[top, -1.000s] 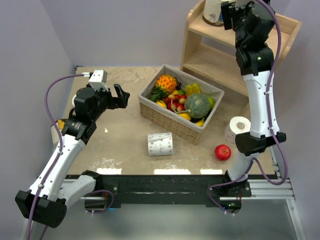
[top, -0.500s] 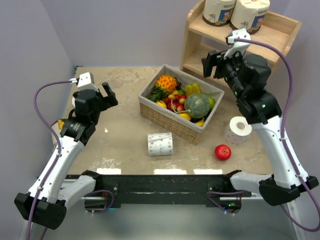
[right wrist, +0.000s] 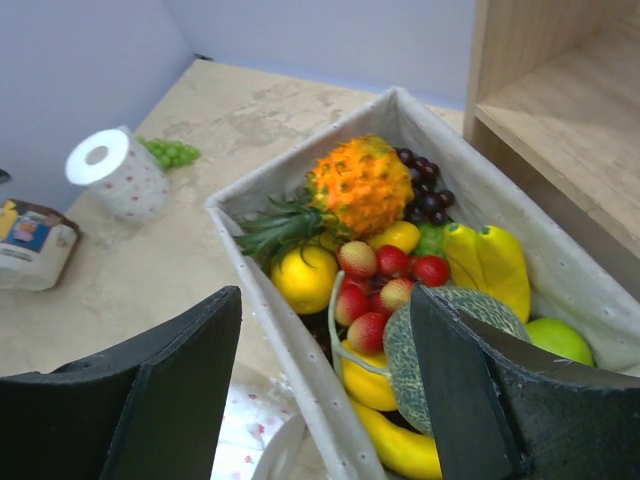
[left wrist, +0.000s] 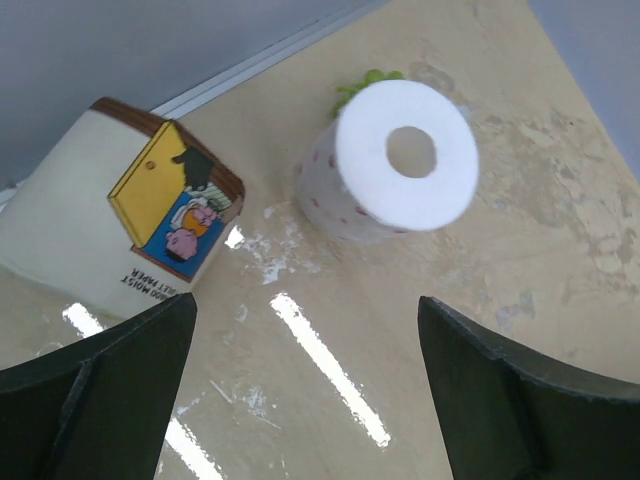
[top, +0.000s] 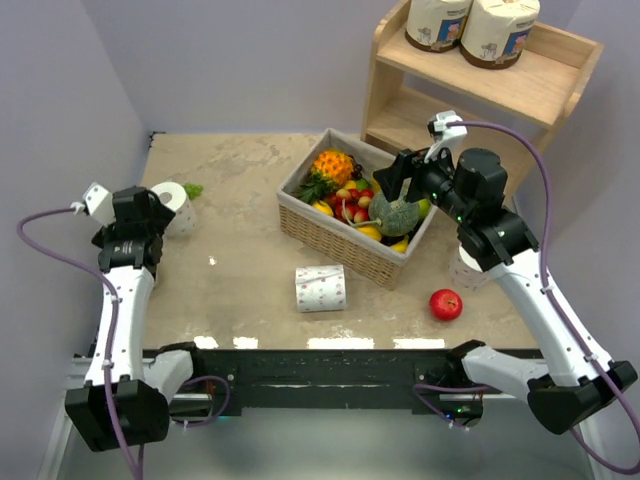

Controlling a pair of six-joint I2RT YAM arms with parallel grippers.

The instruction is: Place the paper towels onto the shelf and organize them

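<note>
Two cream-wrapped rolls (top: 438, 22) (top: 498, 30) stand on the top tier of the wooden shelf (top: 545, 85). A third wrapped roll (left wrist: 120, 225) lies on its side at the far left, also in the right wrist view (right wrist: 30, 245). A bare white dotted roll (top: 178, 205) (left wrist: 400, 160) stands upright beside it. Another white roll (top: 320, 288) lies mid-table, and one (top: 468, 268) stands partly behind the right arm. My left gripper (top: 150, 212) (left wrist: 310, 390) is open and empty, above the table just short of the upright roll. My right gripper (top: 393, 180) (right wrist: 325, 390) is open and empty over the basket.
A wicker basket (top: 340, 243) of fruit sits mid-table, its liner rim (right wrist: 250, 270) under my right gripper. A red apple (top: 446, 304) lies at the front right. Green grapes (left wrist: 370, 82) lie behind the upright roll. The shelf's lower tier (right wrist: 560, 110) shows bare wood.
My right arm has come down from the shelf's top tier, leaving two wrapped rolls there, to over the basket. My left arm has swung left and down toward the upright white roll.
</note>
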